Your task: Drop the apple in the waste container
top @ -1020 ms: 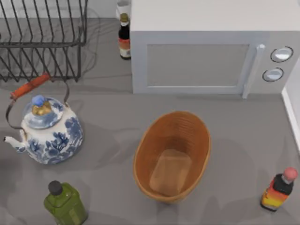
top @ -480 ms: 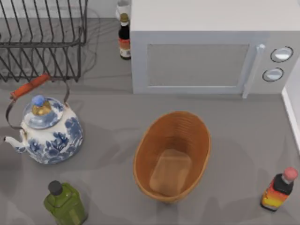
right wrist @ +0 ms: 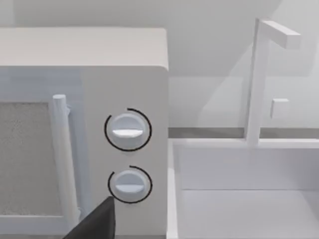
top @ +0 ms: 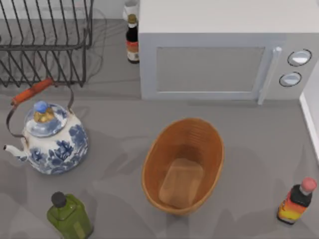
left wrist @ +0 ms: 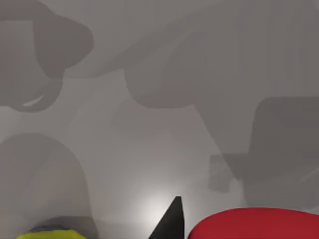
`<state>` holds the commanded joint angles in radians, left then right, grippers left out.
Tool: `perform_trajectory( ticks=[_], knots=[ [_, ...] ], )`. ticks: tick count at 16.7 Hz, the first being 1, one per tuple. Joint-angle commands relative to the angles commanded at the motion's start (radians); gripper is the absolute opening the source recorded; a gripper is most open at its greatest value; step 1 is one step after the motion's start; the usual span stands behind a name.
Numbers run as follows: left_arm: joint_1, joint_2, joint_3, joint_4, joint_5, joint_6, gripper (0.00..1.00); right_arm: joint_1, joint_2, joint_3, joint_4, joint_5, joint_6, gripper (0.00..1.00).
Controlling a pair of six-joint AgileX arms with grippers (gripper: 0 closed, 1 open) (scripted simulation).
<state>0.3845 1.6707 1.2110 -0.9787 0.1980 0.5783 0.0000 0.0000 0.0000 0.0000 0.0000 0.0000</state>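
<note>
Where seen from above, waste container (top: 183, 166) long axis runs slightly diagonal.

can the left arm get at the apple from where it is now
Probably yes: in the left wrist view the apple sits right by a dark fingertip of the left gripper, with bare grey table around and nothing between them. Whether it is gripped can't be told.

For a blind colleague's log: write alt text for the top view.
An empty orange-brown basket sits mid-table in front of a white microwave. A blue-and-white teapot and green bottle stand at left, a wire rack behind them, and a pink-capped bottle at right.
</note>
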Motion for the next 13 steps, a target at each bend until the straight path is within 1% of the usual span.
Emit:
perform_trajectory(
  ticks=[4, 10, 13],
  knots=[
    [-0.002, -0.071, 0.101, -0.105, -0.002, -0.007, 0.0, 0.0, 0.0, 0.0, 0.0, 0.0, 0.0, 1.0],
    [-0.001, -0.076, 0.108, -0.11, -0.003, -0.008, 0.0, 0.0, 0.0, 0.0, 0.0, 0.0, 0.0, 1.0],
    [-0.053, -0.063, 0.164, -0.145, -0.004, 0.003, 0.0, 0.0, 0.0, 0.0, 0.0, 0.0, 0.0, 1.0]
  ],
)
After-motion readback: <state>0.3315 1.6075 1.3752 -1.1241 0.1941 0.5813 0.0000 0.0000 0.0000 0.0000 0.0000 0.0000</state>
